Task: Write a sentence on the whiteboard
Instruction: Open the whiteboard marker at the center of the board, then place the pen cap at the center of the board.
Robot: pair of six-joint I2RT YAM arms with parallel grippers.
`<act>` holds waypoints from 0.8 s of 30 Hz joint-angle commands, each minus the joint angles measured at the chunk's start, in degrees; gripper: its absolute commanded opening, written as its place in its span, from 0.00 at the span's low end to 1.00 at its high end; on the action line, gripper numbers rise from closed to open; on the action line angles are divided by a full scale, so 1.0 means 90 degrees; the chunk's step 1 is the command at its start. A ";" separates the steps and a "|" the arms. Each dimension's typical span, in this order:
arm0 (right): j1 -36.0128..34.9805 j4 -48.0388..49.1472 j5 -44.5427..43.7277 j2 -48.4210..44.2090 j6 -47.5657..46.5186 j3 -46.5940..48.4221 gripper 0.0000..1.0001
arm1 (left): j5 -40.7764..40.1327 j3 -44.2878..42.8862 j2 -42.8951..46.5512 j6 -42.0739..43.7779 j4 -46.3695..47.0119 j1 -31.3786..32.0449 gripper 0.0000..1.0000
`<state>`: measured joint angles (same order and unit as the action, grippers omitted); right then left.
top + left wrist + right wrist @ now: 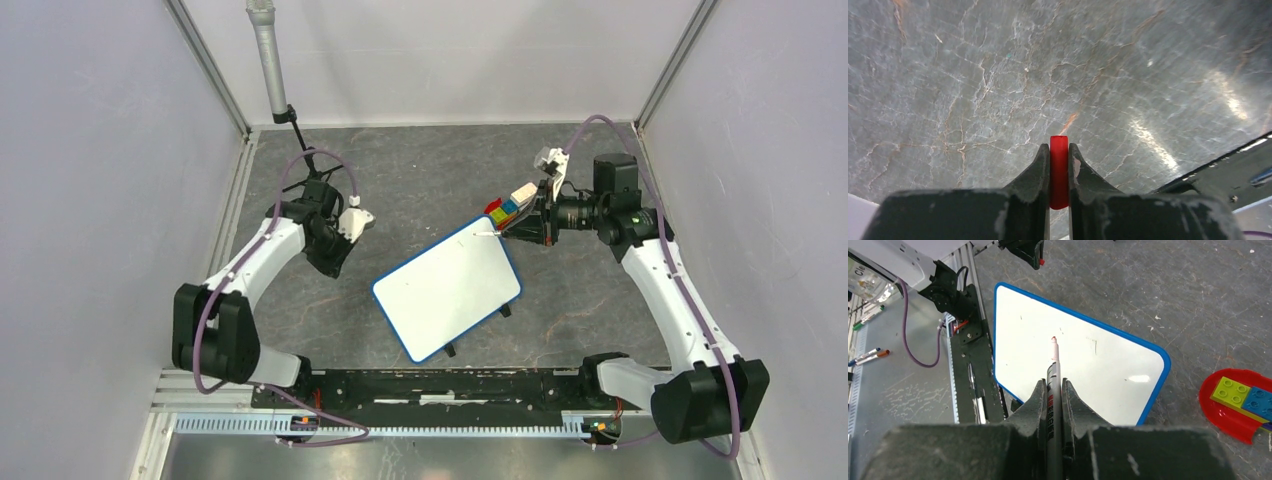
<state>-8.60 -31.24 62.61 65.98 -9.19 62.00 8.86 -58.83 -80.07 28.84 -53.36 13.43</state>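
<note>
Whiteboard (pixel 447 288) beneath marker (pixel 1053 372) clenched in right jaws, left jaws shut, pinching red piece (pixel 1059 170)

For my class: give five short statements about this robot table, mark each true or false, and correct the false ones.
1. No sentence is written on the whiteboard yet. True.
2. The right gripper is open and holds nothing. False: it is shut on a marker whose tip points at the board.
3. The left gripper is shut on a small red piece. True.
4. The whiteboard has a green rim. False: the rim is blue.
5. The toy bricks lie on the whiteboard. False: they sit in a red dish on the table beside the board.
</note>
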 commanded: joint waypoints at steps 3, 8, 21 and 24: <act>-0.0053 -0.0321 -0.0098 -0.0128 -0.0573 -0.0171 0.00 | -0.0404 0.0239 -0.0576 0.0214 0.0612 -0.0112 0.14; -0.0119 -0.0523 -0.0156 -0.0123 -0.0798 -0.0285 0.00 | -0.0400 0.0365 -0.0916 0.0295 0.0822 -0.0183 0.16; -0.0697 -0.0416 -0.0684 -0.0019 -0.0970 -0.0376 0.00 | -0.0179 0.0337 -0.1382 0.0402 0.0770 -0.0251 0.40; -0.0931 -0.0368 -0.0885 0.0044 -0.1031 -0.0343 0.00 | -0.0003 0.0290 -0.1383 0.0390 0.0668 -0.0252 0.46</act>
<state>-14.83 -35.90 57.30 65.93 -16.91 58.57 6.22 -55.42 -92.31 30.13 -46.63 11.57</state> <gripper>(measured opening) 0.124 0.428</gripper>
